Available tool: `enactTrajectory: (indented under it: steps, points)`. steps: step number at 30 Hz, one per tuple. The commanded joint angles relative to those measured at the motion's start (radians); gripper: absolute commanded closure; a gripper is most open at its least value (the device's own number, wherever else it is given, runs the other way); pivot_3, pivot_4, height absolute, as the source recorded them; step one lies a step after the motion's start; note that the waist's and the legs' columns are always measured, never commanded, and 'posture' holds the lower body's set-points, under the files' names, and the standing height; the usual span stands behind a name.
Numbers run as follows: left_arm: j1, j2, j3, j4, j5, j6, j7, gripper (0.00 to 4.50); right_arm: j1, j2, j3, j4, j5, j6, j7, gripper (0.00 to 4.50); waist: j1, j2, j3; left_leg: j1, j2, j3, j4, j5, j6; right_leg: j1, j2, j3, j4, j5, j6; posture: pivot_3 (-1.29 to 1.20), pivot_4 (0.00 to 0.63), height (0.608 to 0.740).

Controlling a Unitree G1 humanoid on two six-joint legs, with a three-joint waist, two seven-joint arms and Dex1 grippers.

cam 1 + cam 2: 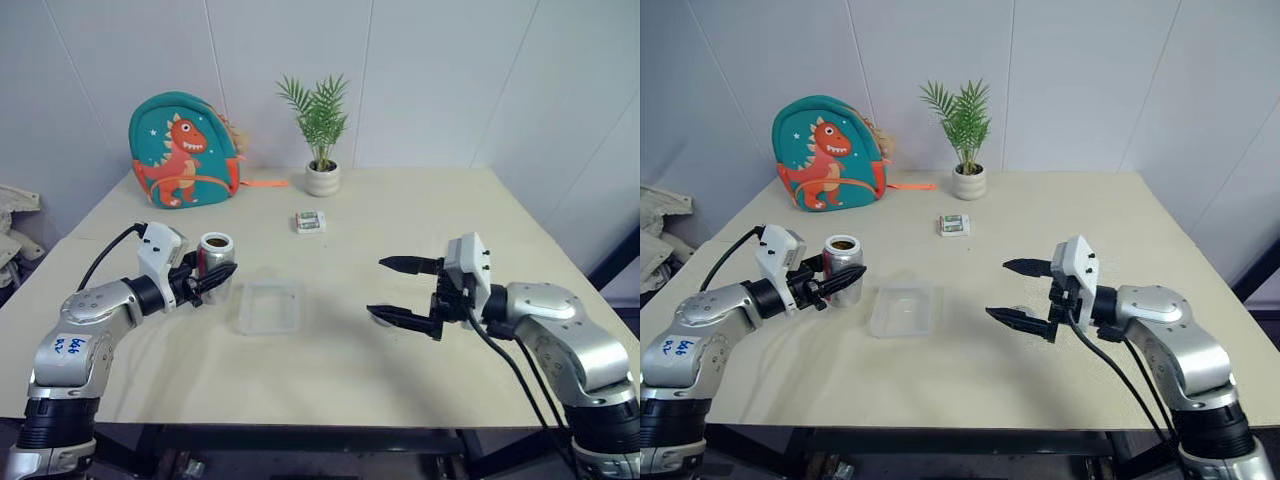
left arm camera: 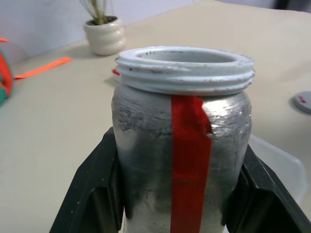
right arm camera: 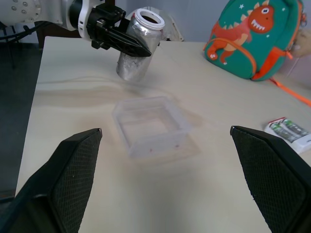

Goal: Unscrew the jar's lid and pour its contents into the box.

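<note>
Beside the clear square box (image 1: 270, 306), left tool (image 1: 212, 280) grips the uncapped silvery jar (image 1: 215, 262); right tool (image 1: 405, 292) gapes empty.

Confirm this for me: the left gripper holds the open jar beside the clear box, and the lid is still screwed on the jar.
Not quite. The left gripper does hold the jar beside the clear box, but the lid is off: the left wrist view shows the bare threaded mouth, open at the top, and a grey lid lying on the table.
</note>
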Motion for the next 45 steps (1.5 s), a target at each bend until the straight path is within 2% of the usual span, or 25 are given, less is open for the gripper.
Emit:
enactTrajectory:
  steps: [1, 6, 11, 18, 22, 25, 31, 37, 41, 45]
  points:
    - [-0.037, 0.002, 0.014, 0.046, 0.057, -0.065, 0.046, 2.44, 0.009, -0.012, -0.021, -0.03, 0.018, -0.019, 0.008, 0.03, -0.004, 0.0, 0.0, 0.001, 0.0, 0.001, 0.0, 0.0, 0.0, 0.0, 0.0, 0.0, 0.0, 0.0, 0.0, 0.0, 0.15, 0.74]
    - [-0.05, 0.029, -0.127, 0.071, 0.275, -0.285, 0.065, 2.44, 0.009, 0.015, -0.001, -0.022, 0.018, -0.015, -0.011, 0.03, -0.001, 0.0, 0.0, 0.001, 0.001, 0.004, 0.001, 0.0, 0.0, 0.0, 0.0, 0.001, 0.0, 0.0, -0.001, 0.0, 0.15, 0.74]
    - [-0.088, 0.111, -0.276, 0.109, 0.599, -0.587, 0.155, 2.44, 0.012, 0.036, 0.006, -0.006, 0.013, -0.019, -0.024, 0.03, 0.001, 0.0, 0.0, 0.001, 0.001, 0.007, 0.001, -0.001, 0.001, -0.001, 0.0, 0.005, -0.002, 0.001, 0.0, 0.0, 0.15, 0.74]
    - [-0.295, 0.329, -0.543, 0.222, 1.354, -0.983, 0.598, 2.44, 0.018, 0.094, 0.015, 0.004, 0.019, -0.019, -0.06, 0.03, -0.002, 0.0, 0.0, 0.001, 0.001, 0.01, 0.001, -0.001, 0.002, -0.002, 0.001, 0.01, -0.001, 0.002, 0.002, 0.0, 0.15, 0.74]
    - [-0.41, 0.339, -0.645, 0.311, 1.578, -1.045, 0.797, 2.44, 0.013, 0.127, 0.022, 0.012, 0.017, -0.022, -0.077, 0.03, -0.001, 0.0, 0.0, 0.001, 0.0, 0.012, 0.001, -0.002, 0.004, -0.002, 0.001, 0.011, -0.001, 0.003, 0.004, 0.0, 0.15, 0.74]
    - [-0.485, 0.313, -0.71, 0.377, 1.686, -1.056, 0.876, 2.44, 0.016, 0.15, 0.029, 0.012, 0.014, -0.028, -0.09, 0.03, -0.001, 0.0, 0.0, 0.0, 0.0, 0.012, 0.001, -0.002, 0.004, -0.003, 0.001, 0.011, 0.0, 0.003, 0.004, 0.0, 0.15, 0.74]
    - [-0.553, 0.289, -0.794, 0.447, 1.8, -1.061, 0.921, 2.44, 0.036, 0.184, 0.034, -0.003, 0.019, -0.031, -0.123, 0.03, -0.004, 0.0, 0.0, 0.0, 0.0, 0.012, 0.001, -0.003, 0.004, -0.005, 0.001, 0.011, 0.001, 0.003, 0.005, 0.0, 0.15, 0.74]
    - [-0.571, 0.298, -0.805, 0.47, 1.796, -1.079, 0.878, 2.44, 0.052, 0.207, 0.035, -0.008, 0.022, -0.035, -0.145, 0.03, -0.002, -0.001, 0.0, -0.001, 0.0, 0.013, 0.001, -0.003, 0.004, -0.005, 0.001, 0.011, 0.002, 0.003, 0.005, 0.0, 0.15, 0.74]
    - [-0.562, 0.297, -0.756, 0.5, 1.697, -1.087, 0.83, 2.44, 0.052, 0.213, 0.039, -0.002, 0.02, -0.041, -0.149, 0.03, -0.003, -0.001, 0.0, -0.001, 0.0, 0.013, 0.002, -0.003, 0.004, -0.005, 0.001, 0.012, 0.003, 0.003, 0.005, 0.0, 0.15, 0.74]
    - [-0.51, 0.257, -0.62, 0.556, 1.369, -1.063, 0.63, 2.44, 0.04, 0.213, 0.039, 0.011, 0.018, -0.045, -0.143, 0.03, -0.004, 0.0, 0.0, 0.0, 0.001, 0.013, 0.003, -0.003, 0.004, -0.005, 0.002, 0.012, 0.005, 0.003, 0.005, 0.0, 0.15, 0.74]
